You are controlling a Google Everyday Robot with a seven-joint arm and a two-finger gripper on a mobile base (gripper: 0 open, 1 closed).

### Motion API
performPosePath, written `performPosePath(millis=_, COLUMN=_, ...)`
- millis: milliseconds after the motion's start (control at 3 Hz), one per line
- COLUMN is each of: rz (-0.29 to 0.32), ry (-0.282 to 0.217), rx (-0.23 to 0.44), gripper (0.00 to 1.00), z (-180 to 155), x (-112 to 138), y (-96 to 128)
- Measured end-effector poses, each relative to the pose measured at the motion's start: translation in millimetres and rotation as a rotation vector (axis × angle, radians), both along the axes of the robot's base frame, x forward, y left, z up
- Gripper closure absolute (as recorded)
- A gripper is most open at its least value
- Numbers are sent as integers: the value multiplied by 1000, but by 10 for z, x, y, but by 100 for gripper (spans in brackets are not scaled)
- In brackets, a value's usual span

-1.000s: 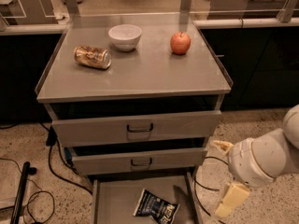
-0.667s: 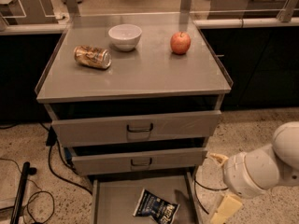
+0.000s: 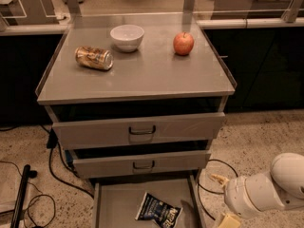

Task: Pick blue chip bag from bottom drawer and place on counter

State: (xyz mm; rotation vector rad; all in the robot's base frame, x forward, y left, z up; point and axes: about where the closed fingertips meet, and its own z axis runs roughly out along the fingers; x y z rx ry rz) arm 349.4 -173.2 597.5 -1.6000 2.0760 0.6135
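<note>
The blue chip bag [image 3: 158,209] lies flat in the open bottom drawer [image 3: 116,203], right of its middle, at the lower edge of the camera view. The counter [image 3: 142,75] is the grey cabinet top above it. My white arm [image 3: 266,189] comes in from the lower right, outside the drawer's right wall. Of my gripper [image 3: 229,221] the white body and both pale yellowish fingers show at the lower right, right of the bag and apart from it.
On the counter stand a gold soda can [image 3: 94,58] lying on its side at left, a white bowl [image 3: 127,36] at the back and a red apple [image 3: 183,43] at right. Two upper drawers with dark handles [image 3: 142,129] stand partly open. Cables [image 3: 52,175] lie on the floor at left.
My arm has sunk lower in the view, but the gripper is still mostly in view. The bag, can, bowl and apple have not moved.
</note>
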Motion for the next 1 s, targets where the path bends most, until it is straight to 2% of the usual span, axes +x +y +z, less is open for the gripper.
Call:
performPosePath(millis=333, rz=-1, ry=-5, rx=69, gripper=0, z=-663, x=368, y=53)
performPosePath(millis=667, rz=0, ry=-3, rx=64, gripper=0, z=-677, x=365, y=68)
performPosePath(millis=1000, rz=-5, ry=10, rx=32, gripper=0, z=-867, x=408, y=108)
